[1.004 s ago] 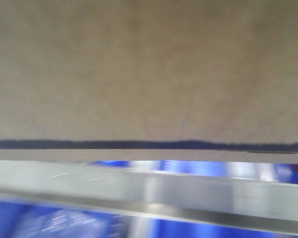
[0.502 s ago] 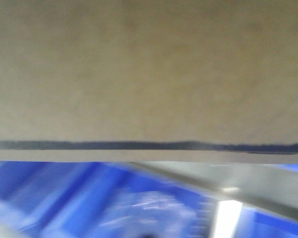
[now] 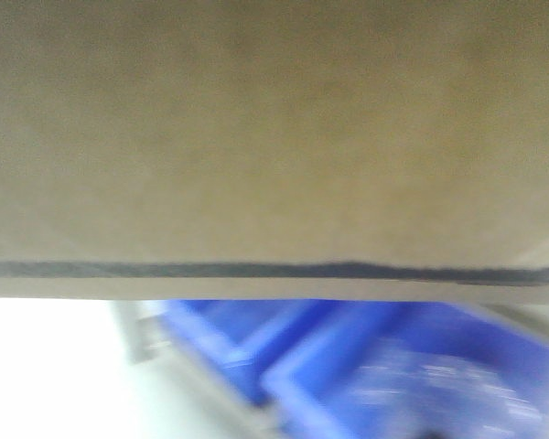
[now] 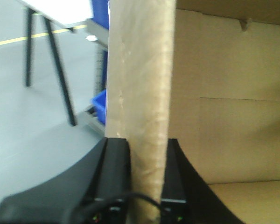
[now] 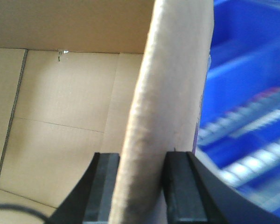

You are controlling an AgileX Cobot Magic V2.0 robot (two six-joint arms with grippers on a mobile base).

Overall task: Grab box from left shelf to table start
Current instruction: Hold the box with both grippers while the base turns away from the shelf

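— Could we read any print on the box (image 3: 274,137)?
— No. In the front view we saw only blurred brown cardboard filling the upper part, with one dark line (image 3: 274,270) running across near its lower edge. No lettering was legible.
— And how were our arms set?
— Our left gripper (image 4: 144,156) was clamped on an upright wall of the box, one black finger (image 4: 114,168) outside and the other inside. Our right gripper (image 5: 140,168) pinched another wall the same way.
— So where was the box?
— Held between both grippers, its open inside showing to the wrist cameras. Blue plastic bins (image 3: 348,366) lay below and behind it, and black table legs (image 4: 60,70) stood on the grey floor (image 4: 28,140) beyond its left side.
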